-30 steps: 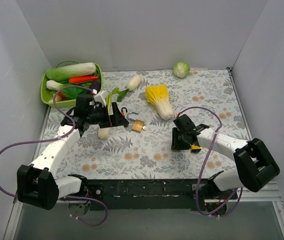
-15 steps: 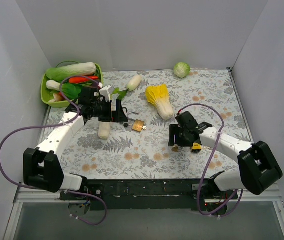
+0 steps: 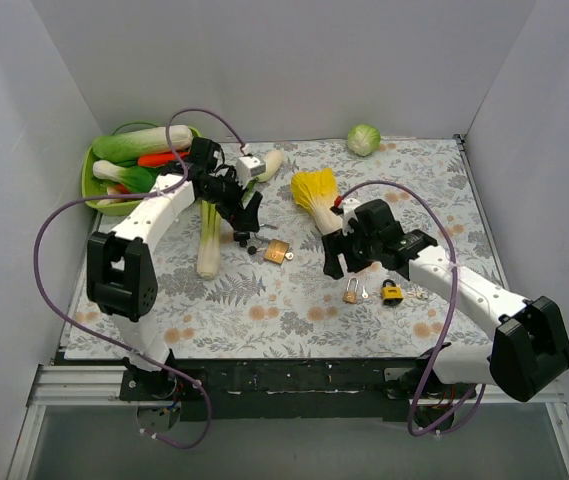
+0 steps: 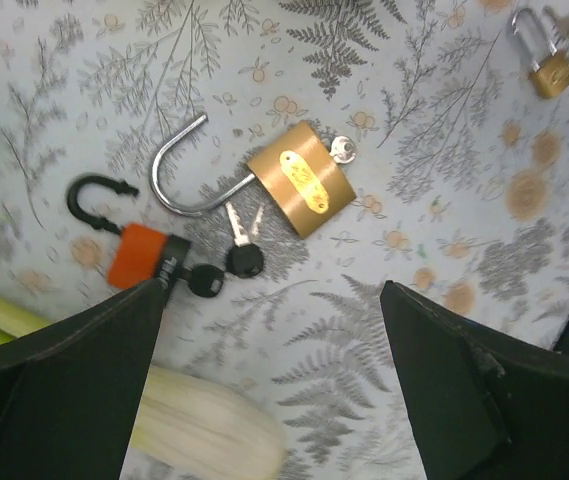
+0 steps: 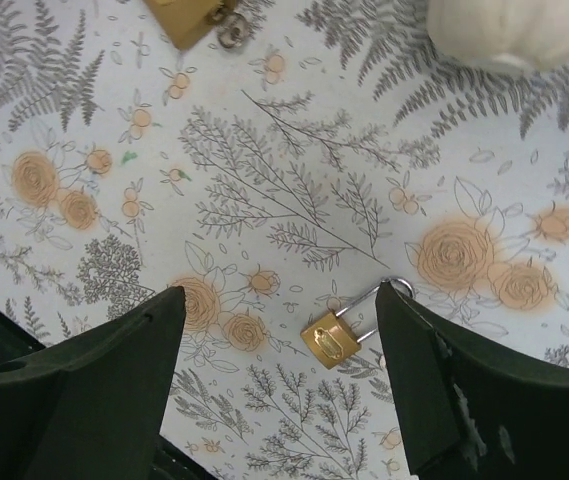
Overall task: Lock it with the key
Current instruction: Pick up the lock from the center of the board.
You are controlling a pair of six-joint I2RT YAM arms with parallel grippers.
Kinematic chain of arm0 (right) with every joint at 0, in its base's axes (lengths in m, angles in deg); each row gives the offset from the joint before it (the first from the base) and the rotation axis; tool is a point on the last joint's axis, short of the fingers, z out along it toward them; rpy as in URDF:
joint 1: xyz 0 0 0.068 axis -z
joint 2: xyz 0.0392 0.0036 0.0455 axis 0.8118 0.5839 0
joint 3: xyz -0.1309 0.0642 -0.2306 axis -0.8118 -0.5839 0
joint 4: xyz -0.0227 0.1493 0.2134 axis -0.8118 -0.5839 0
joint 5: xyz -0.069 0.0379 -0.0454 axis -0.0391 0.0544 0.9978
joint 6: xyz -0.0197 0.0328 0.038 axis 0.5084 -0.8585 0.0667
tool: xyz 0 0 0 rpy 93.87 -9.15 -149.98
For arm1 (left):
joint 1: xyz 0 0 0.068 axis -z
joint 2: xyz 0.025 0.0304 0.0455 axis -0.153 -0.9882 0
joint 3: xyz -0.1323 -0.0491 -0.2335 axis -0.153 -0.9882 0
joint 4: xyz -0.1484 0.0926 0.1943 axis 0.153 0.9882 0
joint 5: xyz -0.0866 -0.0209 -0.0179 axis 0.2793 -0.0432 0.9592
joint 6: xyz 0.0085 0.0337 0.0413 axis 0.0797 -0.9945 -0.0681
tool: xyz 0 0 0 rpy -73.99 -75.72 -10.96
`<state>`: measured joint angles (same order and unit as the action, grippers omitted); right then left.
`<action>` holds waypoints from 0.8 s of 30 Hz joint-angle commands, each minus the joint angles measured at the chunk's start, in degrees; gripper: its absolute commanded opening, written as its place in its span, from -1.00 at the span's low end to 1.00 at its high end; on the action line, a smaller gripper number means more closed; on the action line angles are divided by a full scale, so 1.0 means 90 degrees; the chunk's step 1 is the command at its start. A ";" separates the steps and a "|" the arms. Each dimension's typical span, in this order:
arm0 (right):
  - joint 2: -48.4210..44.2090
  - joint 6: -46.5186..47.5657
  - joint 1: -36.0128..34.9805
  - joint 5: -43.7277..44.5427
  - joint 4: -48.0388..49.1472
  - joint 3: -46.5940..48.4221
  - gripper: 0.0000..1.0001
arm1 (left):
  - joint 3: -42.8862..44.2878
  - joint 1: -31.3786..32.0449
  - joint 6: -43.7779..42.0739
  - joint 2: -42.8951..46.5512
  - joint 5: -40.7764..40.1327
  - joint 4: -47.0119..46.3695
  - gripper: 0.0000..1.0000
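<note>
The left arm stretches toward the back-left. Its gripper hangs spread wide and empty over the large brass padlock, whose shackle is swung open, with a silver key at its base. The right arm reaches mid-table, and its gripper is likewise parted and empty above a small brass padlock. White walls close three sides. Bare floral cloth lies nearest the bases. There are four padlocks: two brass, one orange and one black-and-yellow. Two black-headed keys lie just beside the orange one.
</note>
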<state>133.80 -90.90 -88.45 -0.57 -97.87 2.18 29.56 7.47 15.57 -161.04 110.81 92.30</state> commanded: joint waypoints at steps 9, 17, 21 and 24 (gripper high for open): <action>0.0373 0.1987 0.0592 -0.1315 -0.0685 0.1092 0.83 | 0.1815 0.0106 -0.6612 -0.1797 0.1190 0.2801 0.96; 0.0793 0.1910 0.1609 -0.2262 -0.1174 0.1395 0.83 | 0.1747 0.0564 -0.6907 -0.2354 0.1062 0.2177 0.96; 0.0862 0.1860 0.1814 -0.2477 -0.1242 0.1629 0.83 | 0.1542 0.0770 -0.6830 -0.2520 0.0877 0.1699 0.96; 0.0911 0.1821 0.1863 -0.2585 -0.1252 0.1747 0.83 | 0.1396 0.0877 -0.6693 -0.2657 0.0759 0.1220 0.96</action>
<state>141.86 -74.31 -72.14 -20.11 -108.67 14.35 43.09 14.55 -44.16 -184.69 118.28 109.02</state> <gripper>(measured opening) 0.915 0.981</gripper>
